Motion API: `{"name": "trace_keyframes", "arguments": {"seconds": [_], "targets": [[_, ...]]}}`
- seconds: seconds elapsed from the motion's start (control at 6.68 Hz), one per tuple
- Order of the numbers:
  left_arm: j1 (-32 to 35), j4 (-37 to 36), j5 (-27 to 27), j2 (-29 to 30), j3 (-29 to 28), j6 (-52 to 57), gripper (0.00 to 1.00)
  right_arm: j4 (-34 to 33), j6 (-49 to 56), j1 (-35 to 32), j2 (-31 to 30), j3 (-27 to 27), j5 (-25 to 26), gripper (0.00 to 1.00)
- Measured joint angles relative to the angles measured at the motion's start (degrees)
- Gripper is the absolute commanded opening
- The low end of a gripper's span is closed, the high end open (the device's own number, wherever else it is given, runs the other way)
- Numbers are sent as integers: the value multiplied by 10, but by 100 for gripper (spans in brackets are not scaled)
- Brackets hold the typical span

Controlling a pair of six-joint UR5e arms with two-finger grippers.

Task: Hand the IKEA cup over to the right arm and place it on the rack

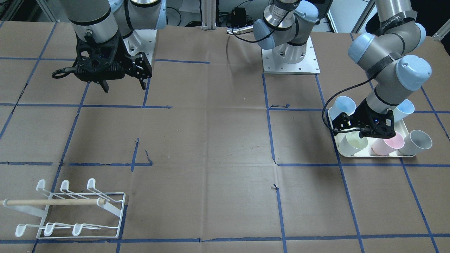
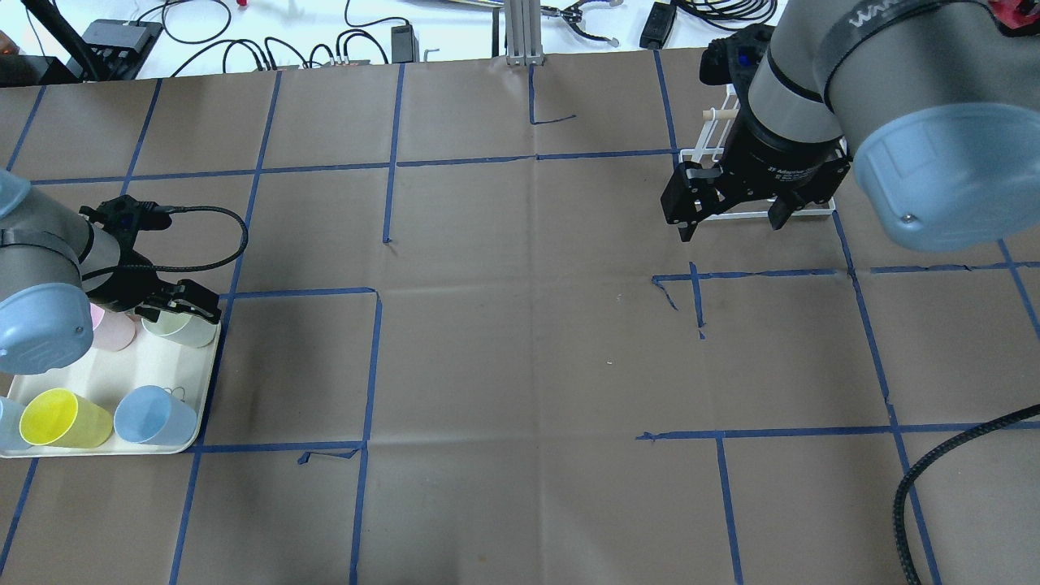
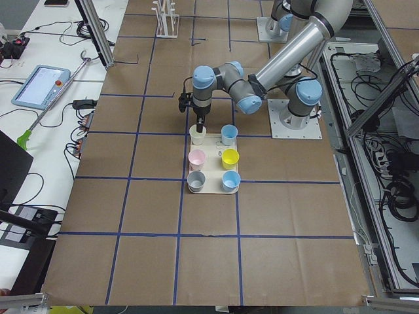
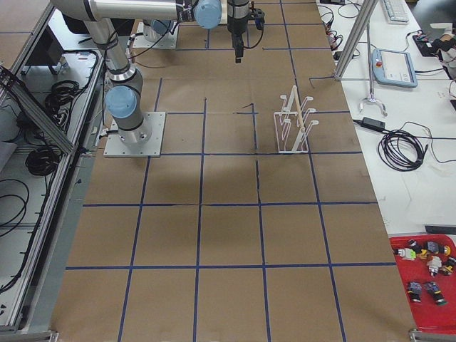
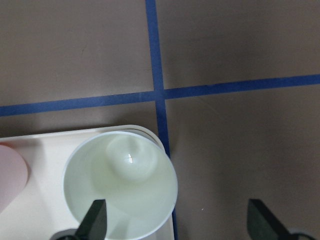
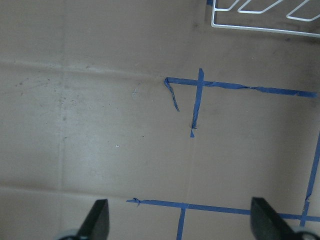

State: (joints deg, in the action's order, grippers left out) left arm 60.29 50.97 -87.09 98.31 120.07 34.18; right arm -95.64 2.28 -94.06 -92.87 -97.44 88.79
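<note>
Count: six cups on one tray (image 2: 106, 375), one rack (image 1: 70, 202), two arms. The pale green cup (image 5: 120, 185) stands upright at the tray's corner, lower left of the left wrist frame. The left gripper (image 5: 177, 220) has its jaws spread above the cup's wall. One finger (image 5: 95, 222) appears to sit above the cup's opening, and I cannot confirm contact. The left arm hides part of the tray overhead. The right gripper (image 6: 181, 219) hangs spread and empty over the table (image 1: 211, 140), with the rack in the upper right of its frame.
</note>
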Motion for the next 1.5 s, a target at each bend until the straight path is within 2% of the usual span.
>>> {"name": "trace_keyframes", "arguments": {"seconds": [0.15,0.3,0.45,0.6,0.75,0.9,1.5], "targets": [[0,-20,-1,19,0,-3,99,0,0,0,1,0,-1,100],[1,-32,-2,30,1,-6,91,-1,0,-1,1,0,-2,100],[1,-37,-2,33,1,-12,67,-1,0,-1,1,0,-3,100],[2,-38,-2,34,-1,-15,34,-1,0,-1,1,0,-3,100],[2,-38,-1,34,-2,-17,10,-2,0,-1,1,0,-4,100],[2,-38,-1,34,-3,-18,0,-2,0,-1,1,0,-4,100],[2,-11,-4,13,-30,-19,0,-2,0,-1,1,1,-4,100]]}}
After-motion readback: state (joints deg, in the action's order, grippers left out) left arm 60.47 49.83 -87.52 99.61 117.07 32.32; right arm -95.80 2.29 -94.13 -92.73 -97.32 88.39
